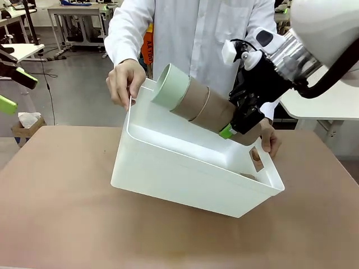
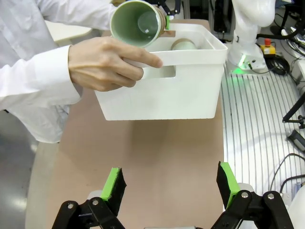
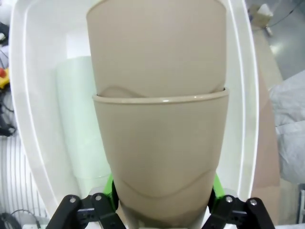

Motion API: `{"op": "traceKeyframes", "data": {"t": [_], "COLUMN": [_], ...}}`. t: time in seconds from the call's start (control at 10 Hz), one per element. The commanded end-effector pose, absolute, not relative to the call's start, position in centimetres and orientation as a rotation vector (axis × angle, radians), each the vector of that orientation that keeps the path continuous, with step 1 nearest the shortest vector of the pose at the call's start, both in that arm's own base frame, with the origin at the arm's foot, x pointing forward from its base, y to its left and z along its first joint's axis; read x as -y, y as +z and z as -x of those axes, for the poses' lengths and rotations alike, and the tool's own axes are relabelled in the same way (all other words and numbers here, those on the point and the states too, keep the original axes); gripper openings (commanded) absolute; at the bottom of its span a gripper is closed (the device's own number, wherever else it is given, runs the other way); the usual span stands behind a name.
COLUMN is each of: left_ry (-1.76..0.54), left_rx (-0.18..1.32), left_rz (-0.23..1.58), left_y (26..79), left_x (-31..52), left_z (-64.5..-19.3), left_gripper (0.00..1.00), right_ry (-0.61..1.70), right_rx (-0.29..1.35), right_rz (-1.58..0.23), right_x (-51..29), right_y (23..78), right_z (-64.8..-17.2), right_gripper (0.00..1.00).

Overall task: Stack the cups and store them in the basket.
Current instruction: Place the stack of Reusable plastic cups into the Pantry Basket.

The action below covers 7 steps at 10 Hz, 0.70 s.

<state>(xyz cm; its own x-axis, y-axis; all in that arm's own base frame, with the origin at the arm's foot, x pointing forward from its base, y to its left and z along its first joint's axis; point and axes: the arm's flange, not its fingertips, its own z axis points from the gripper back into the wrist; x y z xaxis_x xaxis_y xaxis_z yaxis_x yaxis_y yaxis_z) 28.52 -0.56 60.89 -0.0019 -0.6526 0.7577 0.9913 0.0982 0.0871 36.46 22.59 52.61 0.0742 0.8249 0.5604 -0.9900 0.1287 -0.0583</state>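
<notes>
stacked cups held over the tilted basket

the basket (image 1: 185, 179) is held tilted above the table (image 1: 56, 213), its far side lifted. the person's hands grip it: one hand (image 1: 126, 81) on the raised far corner, the other hand (image 1: 270, 140) at the end wall by the handle hole.

the right gripper (image 1: 238, 126) is clamped on the stack of cups (image 1: 196, 101), green pads pressing both sides of the tan base cup. the stack lies nearly on its side above the basket's open top, mouths pointing toward the raised corner. a mint green cup is nested innermost at the mouth end, tan cups around it.

right wrist view: two tan cups of the stack (image 3: 159, 119) rise from between the fingers, the basket's interior behind them. another pale green cup (image 3: 81, 119) lies inside the basket, against its wall.

the left gripper (image 2: 171, 188) hangs well back from the basket, jaws spread wide, nothing between them.
</notes>
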Motion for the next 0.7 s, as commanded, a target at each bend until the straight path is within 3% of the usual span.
{"op": "traceKeyframes", "data": {"t": [0.0,0.6], "left_ry": [-1.397,-1.397], "left_rx": [0.765,0.765], "left_rz": [0.584,0.584], "left_y": [61.1,61.1], "left_x": [0.7,0.7], "left_z": [-28.4,-28.4], "left_gripper": [1.0,1.0], "right_ry": [1.386,1.385], "right_rx": [0.53,0.543], "right_rz": [-0.333,-0.31], "right_x": [-23.2,-23.4], "right_y": [52.8,50.9], "right_z": [-36.4,-38.7], "right_gripper": [0.85,0.85]}}
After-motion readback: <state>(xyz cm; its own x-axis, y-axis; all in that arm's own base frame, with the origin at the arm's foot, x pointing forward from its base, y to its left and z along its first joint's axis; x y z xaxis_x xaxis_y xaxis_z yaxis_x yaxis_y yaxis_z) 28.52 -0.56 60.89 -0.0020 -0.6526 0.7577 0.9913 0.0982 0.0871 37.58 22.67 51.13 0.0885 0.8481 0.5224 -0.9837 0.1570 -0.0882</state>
